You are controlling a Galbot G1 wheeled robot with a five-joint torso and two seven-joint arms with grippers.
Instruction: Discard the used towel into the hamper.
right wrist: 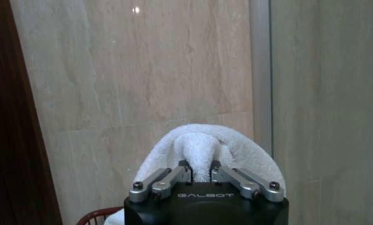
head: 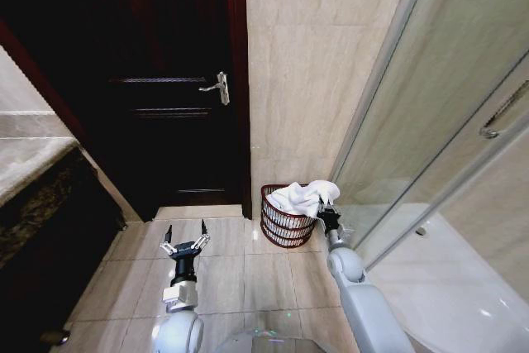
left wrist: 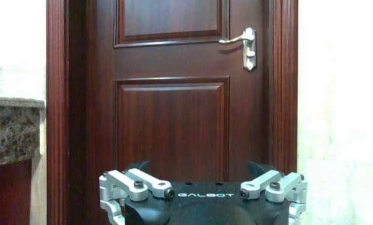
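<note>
The white towel (head: 304, 196) lies bunched over the rim of the hamper (head: 281, 225), a dark reddish-brown slatted basket standing on the floor against the tiled wall. My right gripper (head: 330, 217) is at the hamper's right side, shut on a fold of the towel (right wrist: 202, 145). In the right wrist view the gripper (right wrist: 200, 172) pinches that fold, and a bit of the hamper's rim (right wrist: 98, 217) shows below. My left gripper (head: 185, 236) hangs open over the floor tiles left of the hamper, with nothing in it; in the left wrist view it (left wrist: 202, 169) faces the door.
A dark wooden door (head: 165, 80) with a metal lever handle (head: 218, 87) is shut, left of the hamper. A stone-topped counter (head: 33, 163) runs along the left. A glass shower wall (head: 430, 121) stands to the right. Beige floor tiles (head: 240, 279) lie open between.
</note>
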